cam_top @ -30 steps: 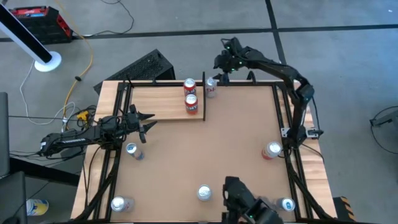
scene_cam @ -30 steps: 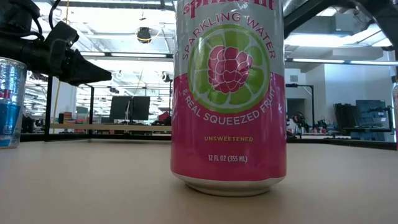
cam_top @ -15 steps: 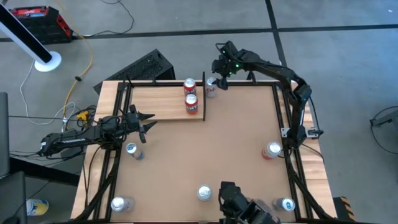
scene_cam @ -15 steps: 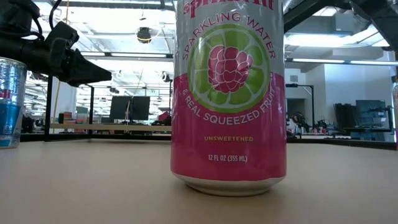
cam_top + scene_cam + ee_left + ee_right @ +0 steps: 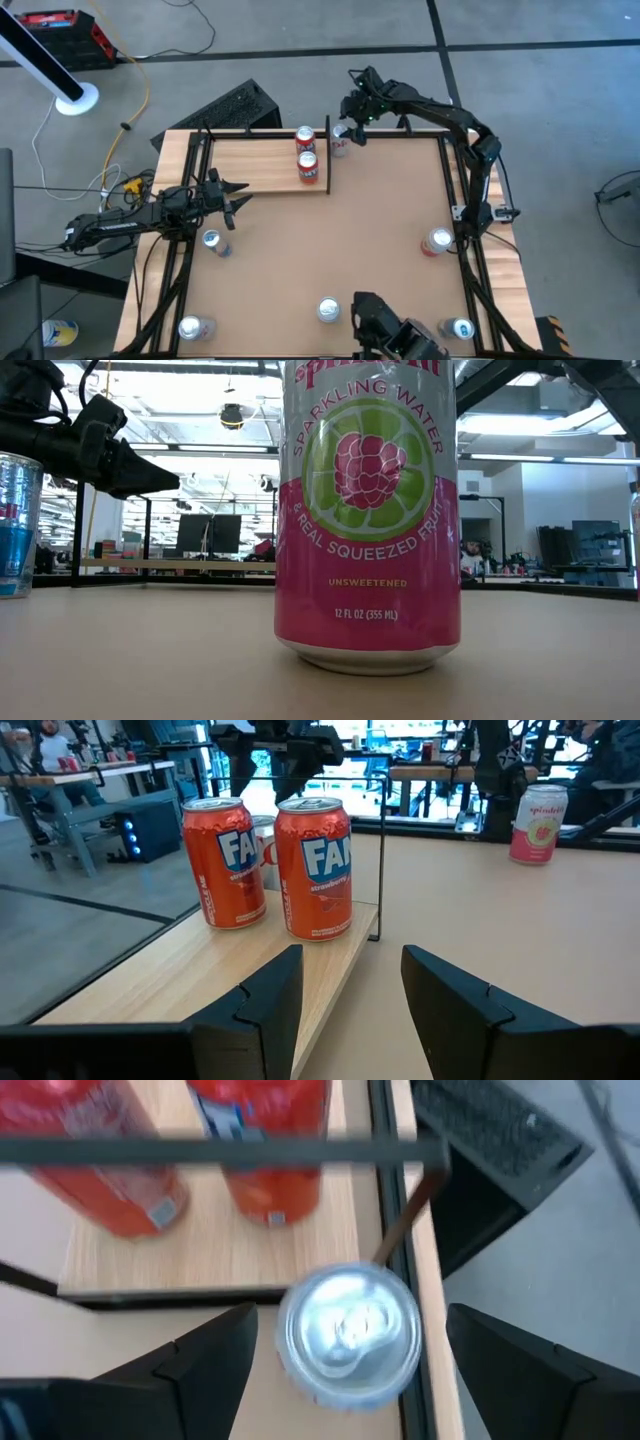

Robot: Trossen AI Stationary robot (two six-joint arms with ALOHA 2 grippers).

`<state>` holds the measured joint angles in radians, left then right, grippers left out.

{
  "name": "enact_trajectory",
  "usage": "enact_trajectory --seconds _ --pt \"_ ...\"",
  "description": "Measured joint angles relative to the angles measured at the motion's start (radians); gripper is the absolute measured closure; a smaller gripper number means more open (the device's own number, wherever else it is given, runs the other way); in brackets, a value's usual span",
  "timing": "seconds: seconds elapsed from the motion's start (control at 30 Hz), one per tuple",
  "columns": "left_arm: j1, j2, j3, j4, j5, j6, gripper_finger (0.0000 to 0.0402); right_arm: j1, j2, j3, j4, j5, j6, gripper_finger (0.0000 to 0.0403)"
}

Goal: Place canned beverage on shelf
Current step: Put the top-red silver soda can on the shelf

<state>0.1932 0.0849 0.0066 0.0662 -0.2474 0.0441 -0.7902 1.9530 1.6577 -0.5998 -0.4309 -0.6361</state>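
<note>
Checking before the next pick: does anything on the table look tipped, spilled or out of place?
Nothing is tipped or spilled. Two orange cans stand upright on the shelf. One silver-topped can stands just off its end, on the tabletop, below the open right gripper.

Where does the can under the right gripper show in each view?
High view: can at the table's far edge, just right of the shelf.
Low view: not visible.
Left wrist view: partly hidden behind the two orange cans.
Right wrist view: silver top, centre, inside the open right gripper.
Landmark: the orange cans, in all but the low view.
</note>
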Motion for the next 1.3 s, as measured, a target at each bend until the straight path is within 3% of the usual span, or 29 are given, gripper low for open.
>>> enact_trajectory --seconds 0.83,1.03,1.3 --pt "0.002 0.000 0.000 0.000 0.003 -0.002 0.0243 0.009 0.104 0.004 0.010 0.032 -0.031 0.0064" --pt "0.002 0.000 0.000 0.000 0.003 -0.005 0.0243 0.011 0.097 0.006 -0.103 0.034 -0.094 0.0097" --pt "0.002 0.000 0.000 0.000 0.004 -0.016 0.0243 0.010 0.073 0.005 -0.271 -0.057 -0.110 0.0105"
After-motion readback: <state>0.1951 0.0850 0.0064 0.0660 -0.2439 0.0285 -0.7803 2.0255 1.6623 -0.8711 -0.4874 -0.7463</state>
